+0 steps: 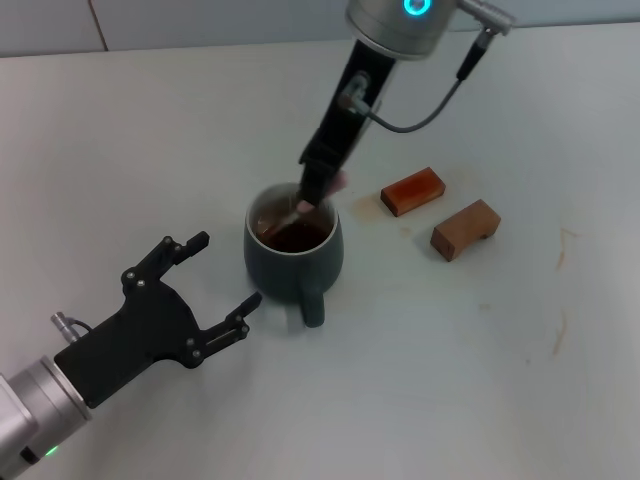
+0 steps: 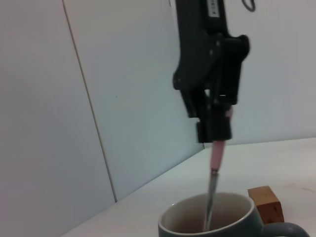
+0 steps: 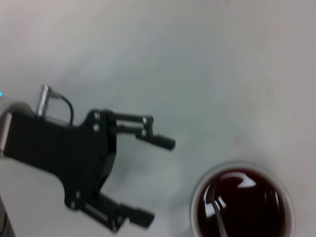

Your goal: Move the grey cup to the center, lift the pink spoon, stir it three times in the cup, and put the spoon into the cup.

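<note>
Clamped fingers of the right gripper [image 1: 316, 196] hold the pink spoon [image 2: 217, 155] by its handle, its metal end hanging below them in the brown liquid of the grey cup [image 1: 294, 258]. Stirring looks underway; next comes letting go. Beside the cup, the left gripper [image 1: 222, 280] waits wide open, empty.

No words, labels or numbers can be read here. The black arm [image 2: 210, 59] above the cup has a small white label at 12 o'clock in the left wrist view, but its letters are too blurry to read.
</note>
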`<state>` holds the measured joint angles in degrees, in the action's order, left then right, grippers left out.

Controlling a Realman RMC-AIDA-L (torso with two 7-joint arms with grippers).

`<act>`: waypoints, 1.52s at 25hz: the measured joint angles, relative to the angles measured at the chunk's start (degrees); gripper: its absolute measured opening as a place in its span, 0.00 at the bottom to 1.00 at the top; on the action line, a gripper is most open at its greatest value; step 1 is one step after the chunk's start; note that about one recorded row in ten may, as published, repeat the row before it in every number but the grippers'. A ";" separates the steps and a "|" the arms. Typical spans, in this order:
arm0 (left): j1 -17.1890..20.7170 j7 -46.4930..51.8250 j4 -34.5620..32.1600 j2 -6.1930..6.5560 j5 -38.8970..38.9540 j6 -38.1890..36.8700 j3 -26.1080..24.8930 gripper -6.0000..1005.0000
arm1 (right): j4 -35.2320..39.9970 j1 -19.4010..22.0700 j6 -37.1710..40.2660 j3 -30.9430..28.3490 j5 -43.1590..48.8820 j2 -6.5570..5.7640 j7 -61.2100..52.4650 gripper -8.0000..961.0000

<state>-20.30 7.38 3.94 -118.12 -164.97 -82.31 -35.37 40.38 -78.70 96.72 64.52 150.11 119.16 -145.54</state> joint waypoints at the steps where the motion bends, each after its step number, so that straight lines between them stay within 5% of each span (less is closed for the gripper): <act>1: -0.01 0.00 0.02 0.00 0.00 -0.01 0.03 0.86 | -0.01 -0.02 -1.20 0.02 -0.10 0.00 0.00 0.21; 9: 0.00 0.00 -0.13 0.00 0.00 -0.04 0.04 0.86 | 1.47 2.03 -1.03 0.09 0.03 -0.13 -1.28 0.23; 14: 0.34 0.00 -0.16 0.00 0.06 -0.07 -0.04 0.86 | 12.72 9.34 1.10 1.42 -2.16 0.41 -1.65 0.24; 20: 0.53 0.00 -0.19 0.09 0.40 -0.08 -0.13 0.86 | 36.39 27.96 -3.86 7.23 -15.36 0.33 -0.10 0.36; 21: 0.56 0.00 -0.25 0.12 0.42 -0.09 -0.29 0.86 | 43.93 36.37 -9.45 10.98 -19.81 0.31 3.01 0.38; 22: 0.56 0.00 -0.27 0.15 0.44 -0.13 -0.42 0.86 | 43.93 36.37 -9.45 10.98 -19.81 0.31 3.01 0.41; 25: 0.61 0.00 -0.27 0.20 0.44 -0.22 -0.59 0.86 | 52.83 50.63 -19.93 17.97 -25.57 0.20 10.53 0.49; 26: 0.62 0.00 -0.30 0.23 0.43 -0.26 -0.63 0.86 | 56.32 59.41 -26.48 23.20 -28.47 0.30 16.40 0.54; 27: 0.62 0.00 -0.30 0.23 0.43 -0.26 -0.63 0.86 | 56.32 59.41 -26.48 23.20 -28.47 0.30 16.40 0.58; 31: 0.71 0.00 -0.82 0.24 0.44 -0.26 -1.25 0.86 | 56.50 73.80 -39.52 32.97 -33.20 0.45 26.73 0.74; 38: 0.71 0.20 -1.67 0.18 0.43 -0.26 -1.47 0.86 | 46.08 81.75 -43.65 34.59 -53.65 0.42 46.23 0.77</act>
<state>-19.59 7.58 2.27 -117.94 -164.54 -82.57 -36.84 86.46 3.05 53.07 99.11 96.46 119.58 -99.31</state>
